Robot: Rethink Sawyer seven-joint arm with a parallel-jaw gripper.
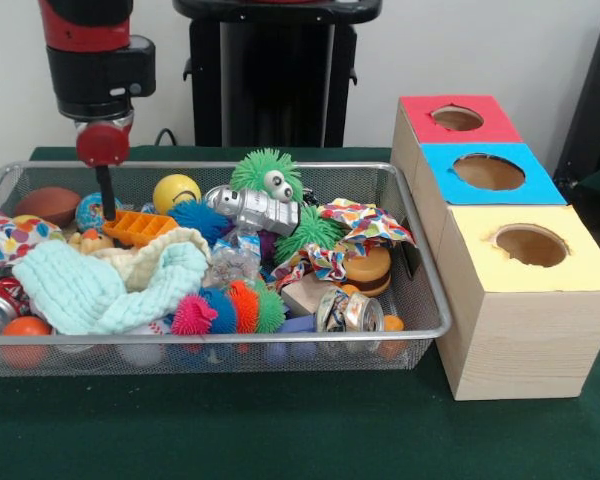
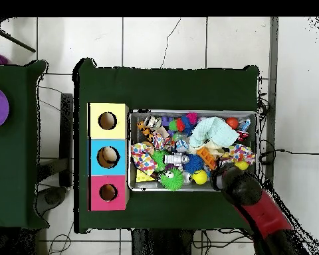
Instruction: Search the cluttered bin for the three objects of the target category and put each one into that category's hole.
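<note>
Front view: gripper (image 1: 105, 205) inside bin (image 1: 435, 300) far-left corner.

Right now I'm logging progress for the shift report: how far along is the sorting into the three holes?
Possibly one drop made: from overhead, something pale shows inside the blue box's hole, while the yellow hole and red hole look empty. In hand: nothing visible; the gripper hangs low over the wire bin's end farthest from the boxes, its state unclear. Left: the bin is full of clutter.

Lab — tiled floor (image 2: 189, 46), loose cables (image 2: 167, 40).
</note>
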